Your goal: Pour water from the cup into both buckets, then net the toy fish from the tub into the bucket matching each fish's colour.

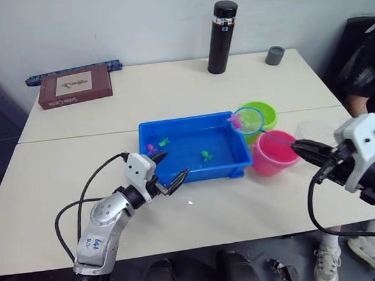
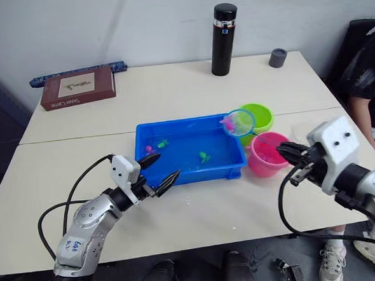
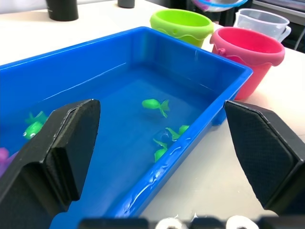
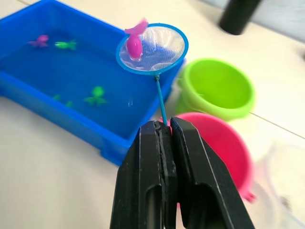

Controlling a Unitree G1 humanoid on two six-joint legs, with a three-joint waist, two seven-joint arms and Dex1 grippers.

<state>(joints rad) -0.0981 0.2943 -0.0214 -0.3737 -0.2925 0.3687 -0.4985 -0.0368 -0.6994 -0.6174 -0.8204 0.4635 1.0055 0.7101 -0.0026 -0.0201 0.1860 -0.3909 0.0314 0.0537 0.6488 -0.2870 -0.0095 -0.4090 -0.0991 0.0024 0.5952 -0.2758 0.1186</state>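
Right pincer (image 4: 164, 138) pinches the round blue-rimmed hoop net (image 4: 152, 49), magenta plastic fish (image 4: 135, 42) inside, over the shallow blue plastic tub's (image 1: 150, 131) corner beside the lime green bucket (image 1: 267, 113); left pincer (image 1: 170, 171) is spread.

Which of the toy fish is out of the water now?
The pink fish lying in the net, held up by the right gripper. The other fish are in the tub.
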